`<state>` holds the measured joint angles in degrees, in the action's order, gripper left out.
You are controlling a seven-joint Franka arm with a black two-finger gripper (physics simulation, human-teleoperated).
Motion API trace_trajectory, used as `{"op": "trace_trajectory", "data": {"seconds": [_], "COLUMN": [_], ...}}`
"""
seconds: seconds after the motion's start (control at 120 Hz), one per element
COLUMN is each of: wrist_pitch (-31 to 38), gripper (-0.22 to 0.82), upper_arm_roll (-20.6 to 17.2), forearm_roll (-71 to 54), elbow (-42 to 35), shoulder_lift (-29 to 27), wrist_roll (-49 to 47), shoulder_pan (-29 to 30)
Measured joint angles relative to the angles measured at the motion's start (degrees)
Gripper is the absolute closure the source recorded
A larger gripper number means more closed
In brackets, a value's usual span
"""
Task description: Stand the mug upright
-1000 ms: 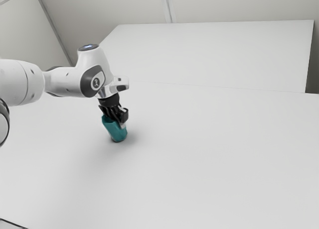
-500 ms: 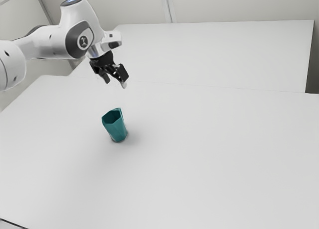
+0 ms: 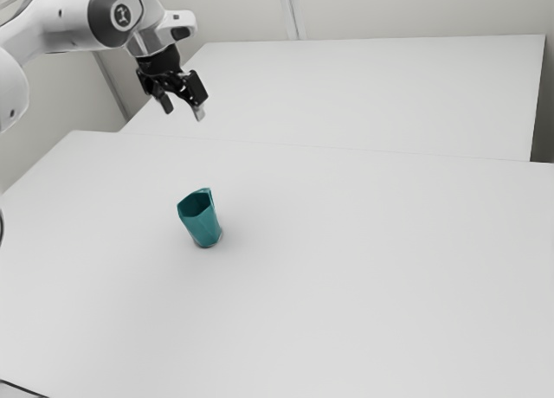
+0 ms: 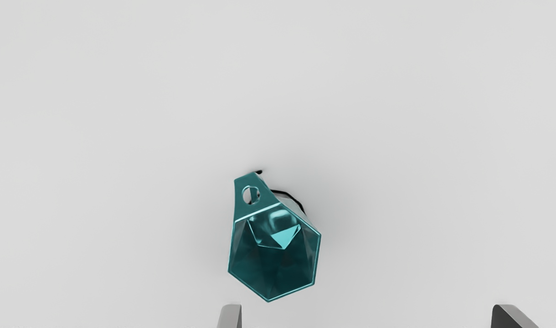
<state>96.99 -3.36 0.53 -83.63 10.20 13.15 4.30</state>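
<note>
Claw point(image 3: 183, 113) has risen, open room below; mug point(image 3: 205, 228) seems upright, rim point(image 4: 291, 293) up.

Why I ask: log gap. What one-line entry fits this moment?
teal faceted mug: upright on table, opening up | end effector: open, raised clear of mug

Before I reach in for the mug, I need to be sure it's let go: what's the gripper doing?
Gripper: open, fingers wide apart, holding nothing, above the table and clear of the mug.
</note>
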Motion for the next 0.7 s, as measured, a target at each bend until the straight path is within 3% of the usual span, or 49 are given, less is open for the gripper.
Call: {"op": "trace_trajectory", "data": {"seconds": [0.7], "wrist_pitch": [-2.35], "gripper": [0.00], "upper_arm_roll": [0.20], "forearm_roll": [0.43], "elbow": [0.28], "shoulder_lift": [-0.06], "wrist_roll": [0.03], "shoulder_pan": [0.01]}}
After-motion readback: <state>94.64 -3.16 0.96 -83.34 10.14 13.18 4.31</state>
